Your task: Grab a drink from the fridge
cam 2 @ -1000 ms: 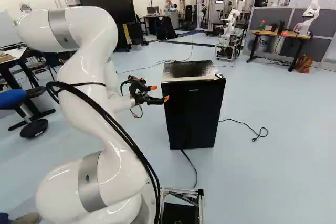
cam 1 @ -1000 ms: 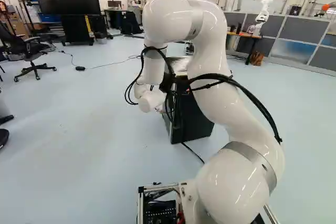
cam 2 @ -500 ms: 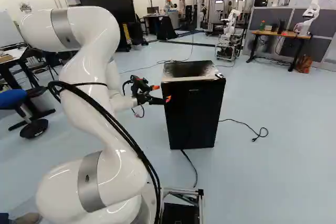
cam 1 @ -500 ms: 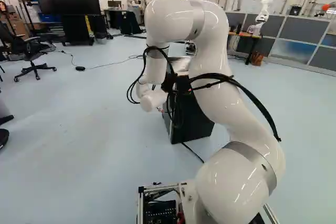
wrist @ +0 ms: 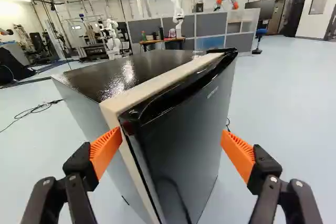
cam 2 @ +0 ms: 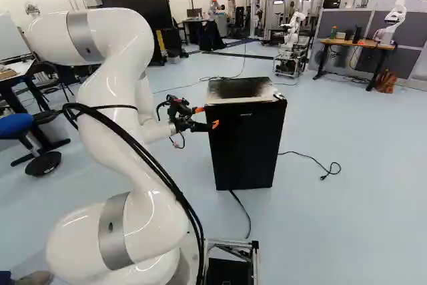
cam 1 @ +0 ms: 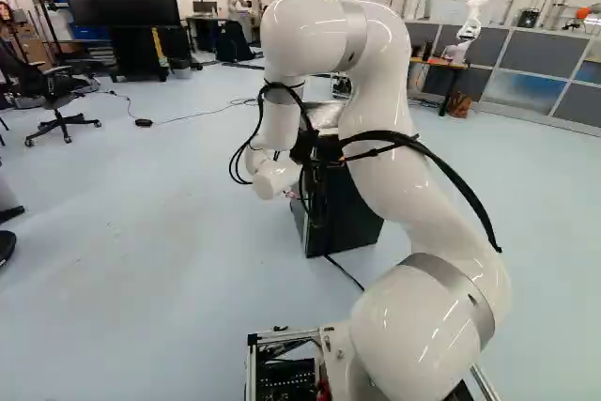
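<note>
Black fridge (cam 2: 245,145), cord (cam 2: 323,177) on floor (cam 2: 347,231), desk (cam 2: 355,45) beyond

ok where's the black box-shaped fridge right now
In the right base view, the black box-shaped fridge stands on the pale blue floor near the middle, just right of the black two-fingered gripper with orange pads.

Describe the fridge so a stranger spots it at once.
In the right base view, start at the big white arm. Beside its tool, a black box-shaped fridge stands on the pale floor. Unlike the dark screen farther back, its glossy top has a cream strip by the door.
</note>
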{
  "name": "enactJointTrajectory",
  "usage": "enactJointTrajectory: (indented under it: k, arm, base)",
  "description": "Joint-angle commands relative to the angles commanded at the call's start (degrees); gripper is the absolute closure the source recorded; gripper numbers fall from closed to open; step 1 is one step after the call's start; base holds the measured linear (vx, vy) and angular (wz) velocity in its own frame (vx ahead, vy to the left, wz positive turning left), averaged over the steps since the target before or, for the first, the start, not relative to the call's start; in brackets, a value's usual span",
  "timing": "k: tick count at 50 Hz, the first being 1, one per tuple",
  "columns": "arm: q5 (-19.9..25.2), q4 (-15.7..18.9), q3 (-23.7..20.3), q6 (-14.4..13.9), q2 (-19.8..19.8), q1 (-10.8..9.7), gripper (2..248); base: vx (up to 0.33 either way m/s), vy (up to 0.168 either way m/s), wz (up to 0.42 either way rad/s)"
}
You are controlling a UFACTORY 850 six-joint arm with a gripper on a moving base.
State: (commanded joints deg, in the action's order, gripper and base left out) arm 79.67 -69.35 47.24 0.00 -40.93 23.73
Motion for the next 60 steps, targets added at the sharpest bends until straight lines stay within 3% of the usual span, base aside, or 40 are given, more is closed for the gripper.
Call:
enactJointTrajectory:
  k: [26,45,60]
  arm:
    - [1.1,-1.1,-0.5,0.0,0.3,-0.2,3]
    - [1.1,-4.6,-2.1,0.0,1.1,0.1,3]
    - [1.1,-7.7,-6.4,0.0,3.3,2.2,3]
  base:
    - [0.0,0.0,0.0]
    - [0.0,0.0,0.0]
    - [0.0,0.0,0.0]
